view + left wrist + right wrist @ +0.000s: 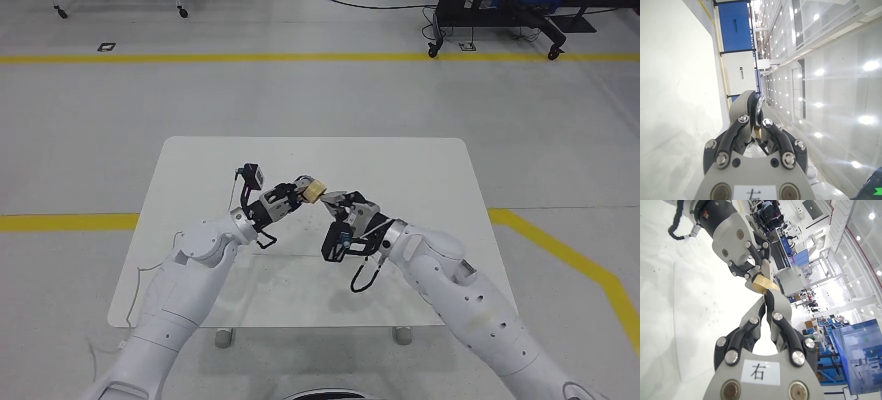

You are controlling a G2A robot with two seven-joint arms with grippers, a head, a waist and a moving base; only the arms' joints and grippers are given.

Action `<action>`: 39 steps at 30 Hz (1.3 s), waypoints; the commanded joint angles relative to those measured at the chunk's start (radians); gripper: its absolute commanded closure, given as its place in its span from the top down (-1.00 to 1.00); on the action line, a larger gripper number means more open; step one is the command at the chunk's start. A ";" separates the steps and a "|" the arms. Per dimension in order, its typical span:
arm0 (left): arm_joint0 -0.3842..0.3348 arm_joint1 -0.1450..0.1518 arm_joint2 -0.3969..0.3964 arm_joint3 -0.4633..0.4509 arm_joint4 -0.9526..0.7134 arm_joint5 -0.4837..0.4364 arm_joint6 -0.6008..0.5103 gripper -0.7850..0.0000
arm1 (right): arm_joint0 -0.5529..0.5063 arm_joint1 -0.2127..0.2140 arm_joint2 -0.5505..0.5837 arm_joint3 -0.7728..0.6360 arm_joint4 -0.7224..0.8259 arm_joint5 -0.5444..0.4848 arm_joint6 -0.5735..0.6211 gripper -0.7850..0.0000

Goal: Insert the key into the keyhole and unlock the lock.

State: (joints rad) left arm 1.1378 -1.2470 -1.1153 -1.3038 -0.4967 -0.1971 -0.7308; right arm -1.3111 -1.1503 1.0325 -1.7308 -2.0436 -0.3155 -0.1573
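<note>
Left gripper (756,115): fingers closed tight on the brass rectangular padlock (763,284), its silver shackle (760,105) between the pads. I see it held over the middle of the white table (420,170). Right gripper (767,300): pinched shut on the small silver key (764,297), whose tip meets the keyhole (763,292).
</note>
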 commanded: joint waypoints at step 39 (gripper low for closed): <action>-0.068 0.033 0.092 -0.031 0.800 0.260 -0.023 -1.00 | -0.124 0.032 0.236 -0.019 0.212 -0.035 -0.112 1.00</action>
State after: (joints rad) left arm 1.0799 -1.2115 -1.0379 -1.3484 0.2708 0.0456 -0.7575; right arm -1.4346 -1.1187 1.2685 -1.7501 -1.8318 -0.3507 -0.2698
